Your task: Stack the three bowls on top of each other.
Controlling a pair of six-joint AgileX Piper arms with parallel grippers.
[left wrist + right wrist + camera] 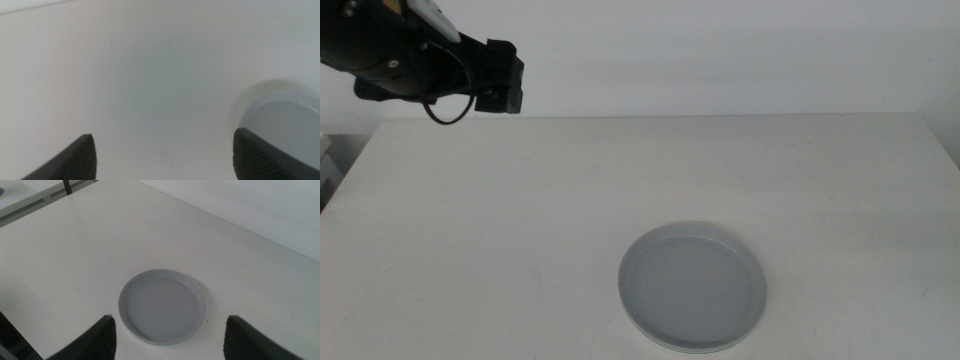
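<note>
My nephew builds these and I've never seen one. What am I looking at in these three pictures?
Two robot arms work at a white table. The middle picture looks down over it; the other two come from cameras on each arm's wrist, with dark jaws rising at the bottom. The left gripper hangs raised above the table's far left, jaws open, holding nothing. The right gripper, also open and empty, looks down on the bowls; its arm is out of the middle picture. A grey bowl sits on top of a stack; only thin rims show beneath, so I can't count them.
</note>
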